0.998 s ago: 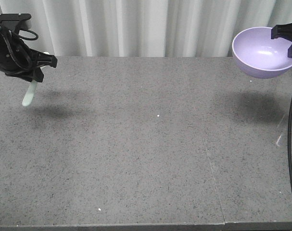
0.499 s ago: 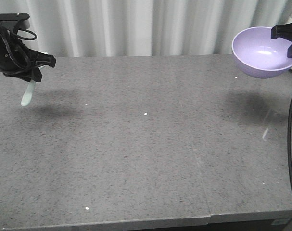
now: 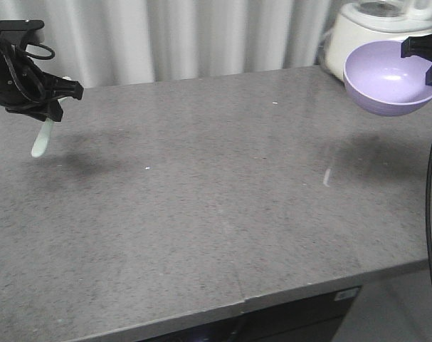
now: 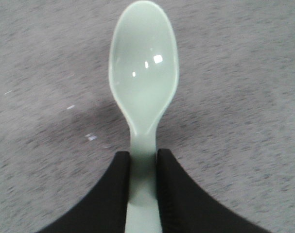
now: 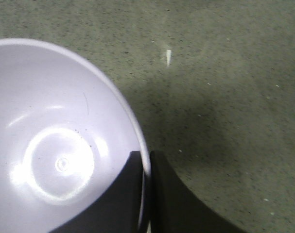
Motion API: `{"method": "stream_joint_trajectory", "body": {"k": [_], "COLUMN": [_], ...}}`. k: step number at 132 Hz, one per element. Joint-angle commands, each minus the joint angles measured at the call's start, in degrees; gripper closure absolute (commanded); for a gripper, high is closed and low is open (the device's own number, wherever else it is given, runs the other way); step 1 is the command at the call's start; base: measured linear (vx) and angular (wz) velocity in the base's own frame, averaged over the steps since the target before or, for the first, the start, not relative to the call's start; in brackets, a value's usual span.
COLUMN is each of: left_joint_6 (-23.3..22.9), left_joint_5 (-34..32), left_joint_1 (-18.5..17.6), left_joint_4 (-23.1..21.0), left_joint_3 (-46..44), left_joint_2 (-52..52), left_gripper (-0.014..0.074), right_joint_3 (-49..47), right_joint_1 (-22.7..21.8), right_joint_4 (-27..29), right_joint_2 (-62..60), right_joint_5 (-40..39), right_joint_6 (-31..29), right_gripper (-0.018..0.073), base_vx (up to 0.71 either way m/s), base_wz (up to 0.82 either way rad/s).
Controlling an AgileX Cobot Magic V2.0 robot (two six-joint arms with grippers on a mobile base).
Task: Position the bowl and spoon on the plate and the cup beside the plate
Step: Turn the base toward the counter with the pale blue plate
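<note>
At the far left of the front view my left gripper is shut on the pale mint-green spoon, whose end hangs down above the counter. The left wrist view shows the spoon with its handle pinched at my gripper, scoop pointing away. At the far right, my right gripper is shut on the rim of the lavender bowl, held in the air. In the right wrist view the bowl fills the left side, its rim clamped by my gripper. The plate and the cup are out of view.
A grey speckled counter runs across the view, its front edge rising toward the right. A white appliance stands at the back right, just behind the bowl. Pleated curtains hang behind the counter.
The view of the counter has shifted left and swung: the front edge now slants and the white appliance has come into fuller sight. Both grippers keep their places in the frame, still holding spoon and bowl.
</note>
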Motion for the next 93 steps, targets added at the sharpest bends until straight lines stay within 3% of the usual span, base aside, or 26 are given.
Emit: {"method": "stream_joint_trajectory", "body": {"k": [1,93], "left_joint_6": [-0.13,-0.13], "left_joint_5": [-2.32,-2.32], "left_joint_1": [-0.41,-0.41], "left_joint_4": [-0.89,-0.89], "left_joint_3": [-1.57,-1.57], "left_joint_2": [-3.26,-3.26], "left_gripper": [0.0603,0.0603], "right_joint_3": [-1.86,-1.86], "right_joint_1": [-0.12,-0.12], "right_joint_4": [-0.01,-0.01], "right_joint_2": [-2.9,-2.9], "right_joint_5": [-3.17,-3.17], "right_joint_6": [-0.69,-0.69], "right_gripper": [0.0566,0.0566], "base_vx": [-0.02,-0.01], "base_wz": [-0.42,-0.43]}}
